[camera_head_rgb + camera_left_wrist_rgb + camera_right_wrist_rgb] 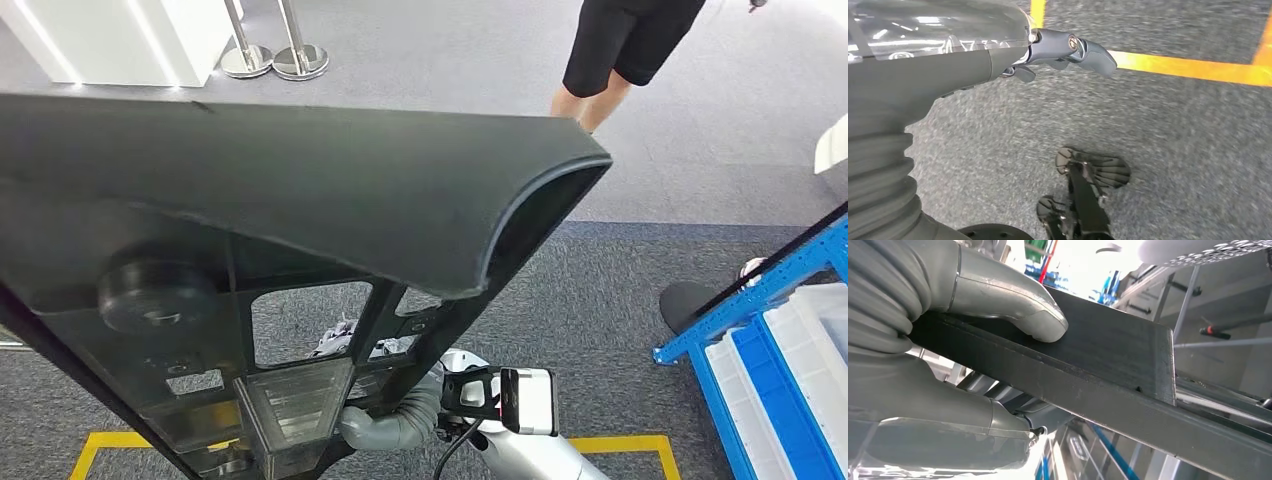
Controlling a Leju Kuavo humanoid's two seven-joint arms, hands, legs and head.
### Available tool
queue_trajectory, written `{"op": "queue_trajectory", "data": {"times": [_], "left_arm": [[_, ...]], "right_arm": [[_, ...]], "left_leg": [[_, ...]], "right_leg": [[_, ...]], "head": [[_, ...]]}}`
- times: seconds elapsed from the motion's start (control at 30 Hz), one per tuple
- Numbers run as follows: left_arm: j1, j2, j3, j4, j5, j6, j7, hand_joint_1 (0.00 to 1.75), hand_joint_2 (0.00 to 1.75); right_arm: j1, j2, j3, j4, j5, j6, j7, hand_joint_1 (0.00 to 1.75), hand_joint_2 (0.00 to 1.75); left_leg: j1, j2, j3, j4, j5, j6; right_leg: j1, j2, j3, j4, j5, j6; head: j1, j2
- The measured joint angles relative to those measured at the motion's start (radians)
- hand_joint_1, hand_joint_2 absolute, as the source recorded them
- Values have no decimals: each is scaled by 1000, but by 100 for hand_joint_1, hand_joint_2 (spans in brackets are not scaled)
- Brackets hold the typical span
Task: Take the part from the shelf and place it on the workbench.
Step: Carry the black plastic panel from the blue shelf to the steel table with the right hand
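The part (300,190) is a large black moulded panel with a curved lip and cut-out windows, held up close before the head camera and tilted. My right hand (973,355) grips its edge; the thumb (1013,305) presses on the flat black face of the part (1118,355), with the fingers underneath. In the head view, that hand (345,345) shows through a window of the panel, above the grey ribbed wrist cover (400,420). My left hand (1068,50) hangs over the grey carpet, its fingers stretched out and holding nothing.
A person in black shorts (625,45) stands ahead on the carpet. A blue shelf frame with white bins (780,350) is at the right. Stanchion bases (275,60) and a white counter (110,40) are far left. Yellow floor tape (620,442) runs below me.
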Motion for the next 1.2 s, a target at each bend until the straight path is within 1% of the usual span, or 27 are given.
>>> {"op": "queue_trajectory", "data": {"times": [0.03, 0.07, 0.13, 0.17, 0.2, 0.27, 0.3, 0.33, 0.4, 0.47, 0.5, 0.53, 0.57, 0.63, 0.67, 0.7, 0.77, 0.8, 0.83, 0.9, 0.97, 1.0, 1.03, 1.07, 1.13, 1.17, 1.2], "left_arm": [[1, -1, 0, 0, 0, 4, 4, 0, 175], [2, -3, -1, 0, 0, 6, 8, 0, 175], [1, -7, -1, 0, 0, 9, 12, 0, 175], [1, -9, -1, 0, 0, 11, 15, 0, 175], [2, -9, -1, 0, 0, 12, 18, 0, 175], [7, -10, -2, 0, 0, 14, 22, 0, 175], [9, -11, -2, 0, 0, 14, 22, 0, 175], [10, -12, -2, 0, 0, 14, 22, 0, 175], [6, -13, -3, 0, 0, 13, 20, 0, 175], [4, -14, -5, 0, 0, 10, 14, 0, 175], [6, -15, -6, 0, 0, 8, 10, 0, 175], [7, -15, -6, 0, 0, 4, 8, 0, 175], [8, -15, -6, 0, 0, 0, 6, 0, 175], [6, -16, -6, 0, 0, -6, 7, 0, 175], [4, -17, -6, 0, 0, -8, 7, 0, 175], [3, -18, -6, 0, 0, -9, 8, 0, 175], [4, -18, -6, 0, 0, -11, 9, 0, 175], [5, -19, -6, 0, 0, -12, 10, 0, 175], [5, -19, -6, 0, 0, -14, 12, 0, 175], [2, -20, -6, 0, 0, -16, 18, 0, 175], [0, -20, -6, 0, 0, -14, 28, 0, 175], [0, -19, -6, 0, 0, -12, 32, 0, 175], [1, -19, -5, 0, 0, -11, 35, 0, 175], [2, -19, -5, 0, 0, -9, 37, 0, 175], [1, -19, -5, 0, 0, -7, 38, 0, 175], [1, -20, -5, 0, 0, -4, 39, 0, 175], [2, -19, -4, 0, 0, 1, 39, 0, 175]], "right_arm": [[-1, -1, 0, 2, -1, 1, 0, 175, 175], [-2, -1, 0, 3, -1, 2, 0, 175, 175], [-4, -1, -1, 5, -4, 2, 0, 175, 175], [-5, -1, -2, 6, -7, 2, -1, 175, 175], [-6, -1, -3, 8, -11, 2, -3, 175, 175], [-10, 0, -8, 11, -18, 2, -6, 175, 175], [-14, 1, -10, 11, -21, 2, -7, 175, 175], [-17, 3, -13, 11, -23, 2, -8, 175, 175], [-20, 3, -20, 10, -28, 2, -8, 175, 175], [-21, 1, -26, 10, -29, 0, -8, 175, 175], [-20, 0, -29, 10, -27, -1, -8, 175, 175], [-20, -1, -30, 10, -26, -3, -7, 175, 175], [-21, -1, -32, 9, -24, -4, -7, 175, 175], [-22, -1, -33, 9, -19, -7, -4, 175, 175], [-23, -1, -33, 8, -18, -7, -2, 175, 175], [-24, -1, -33, 7, -16, -8, -1, 175, 175], [-26, 0, -34, 6, -15, -9, 0, 175, 175], [-27, 0, -33, 5, -15, -9, 1, 175, 175], [-28, 0, -33, 4, -15, -9, 2, 175, 175], [-30, 0, -34, 4, -15, -8, 3, 175, 175], [-30, -2, -34, 6, -15, -6, 4, 175, 175], [-30, -2, -33, 7, -15, -5, 4, 175, 175], [-30, -2, -33, 7, -15, -5, 4, 175, 175], [-31, -2, -33, 7, -15, -4, 4, 175, 175], [-33, -2, -33, 8, -15, -4, 4, 175, 175], [-35, -2, -33, 7, -15, -4, 4, 175, 175], [-37, -2, -33, 7, -15, -5, 5, 175, 175]], "left_leg": [[-1, -15, 1, 2, -1, 0], [-1, -30, 1, 4, -1, -1], [-2, -56, -1, 8, -3, -7], [-2, -67, -4, 10, -4, -11], [0, -76, -6, 10, -4, -17], [4, -86, -10, 8, -4, -28], [3, -72, -14, 16, -10, -33], [1, -47, -25, 40, -25, -36], [1, 14, -78, 149, -83, -43], [6, 37, -139, 270, -130, -51], [9, 41, -149, 289, -129, -54], [11, 45, -135, 264, -108, -56], [12, 55, -101, 201, -74, -57], [9, 97, -27, 62, -25, -51], [7, 112, -6, 22, -15, -45], [3, 118, -1, 9, -17, -37], [2, 97, -3, 10, -15, -24], [3, 86, -3, 8, -14, -18], [4, 74, -1, 5, -12, -11], [5, 51, 0, 3, -9, -1], [3, 25, 0, 4, -9, 3], [1, 10, 0, 4, -9, 3], [-1, -5, 0, 5, -9, 3], [-2, -21, 1, 6, -9, 3], [-3, -50, 1, 9, -10, 1], [-2, -62, -1, 10, -11, -3], [-1, -72, -3, 10, -11, -8]], "right_leg": [[0, 3, 10, -36, 33, -3], [0, 16, 38, -107, 78, -8], [0, 55, 93, -239, 136, -15], [0, 69, 107, -274, 147, -18], [1, 71, 111, -284, 145, -20], [0, 51, 115, -293, 149, -29], [-1, 40, 120, -300, 152, -35], [-2, 27, 126, -308, 154, -40], [-1, 0, 133, -315, 153, -47], [1, -29, 134, -315, 150, -48], [2, -42, 135, -314, 148, -47], [2, -55, 137, -314, 145, -45], [1, -67, 139, -312, 142, -42], [4, -87, 144, -307, 134, -33], [7, -95, 146, -305, 131, -28], [10, -102, 147, -304, 129, -23], [10, -116, 150, -304, 125, -13], [7, -107, 150, -297, 118, -7], [4, -85, 142, -276, 102, -1], [-1, -27, 93, -170, 44, 4], [-1, -6, 19, -31, -8, 4], [-1, -3, -3, 2, -9, 2], [-1, -1, -5, -6, 12, -1], [0, 6, 13, -57, 50, -7], [1, 42, 76, -204, 124, -18], [2, 58, 99, -256, 143, -21], [3, 68, 110, -282, 149, -23]], "head": [[0, 0], [0, 0], [0, 0], [0, 0], [0, 0], [0, 0], [0, 0], [0, 0], [0, 0], [0, 0], [0, 0], [0, 0], [0, 0], [0, 0], [0, 0], [0, 0], [0, 0], [0, 0], [0, 0], [0, 0], [0, 0], [0, 0], [0, 0], [0, 0], [0, 0], [0, 0], [0, 0]]}}
